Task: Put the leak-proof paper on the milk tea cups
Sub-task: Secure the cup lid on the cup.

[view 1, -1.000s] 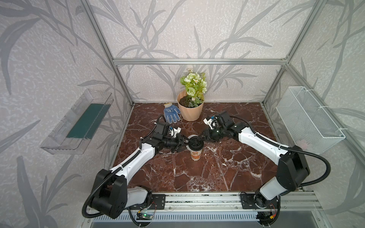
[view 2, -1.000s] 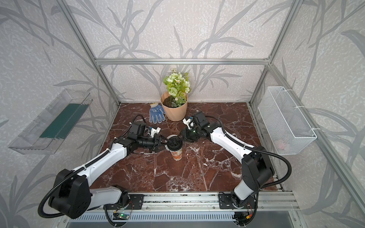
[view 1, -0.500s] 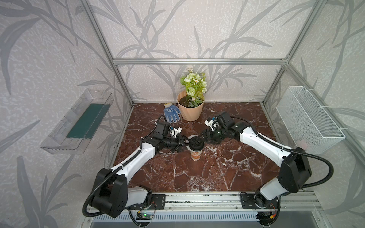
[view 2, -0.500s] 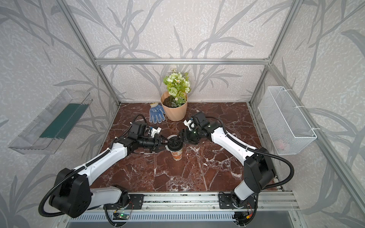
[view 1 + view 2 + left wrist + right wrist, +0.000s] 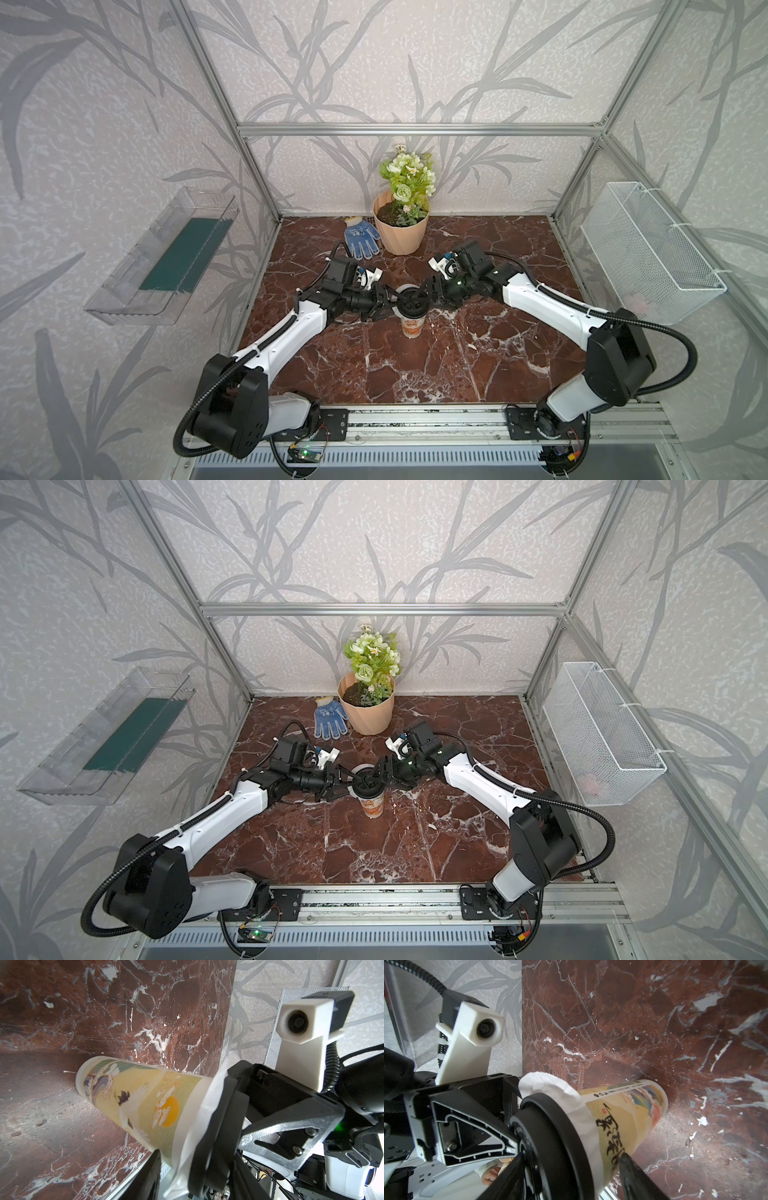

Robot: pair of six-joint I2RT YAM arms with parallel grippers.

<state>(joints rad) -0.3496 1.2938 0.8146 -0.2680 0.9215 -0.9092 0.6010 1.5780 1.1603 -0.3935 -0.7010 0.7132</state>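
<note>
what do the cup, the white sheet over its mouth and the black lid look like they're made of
The cup looks like paper: a matte wall with a printed picture and plain white bands at both ends. The sheet seems to be thin paper, possibly coated; it creases and drapes over the rim. The lid is probably moulded plastic: smooth black with a slight sheen and stepped rings.
</note>
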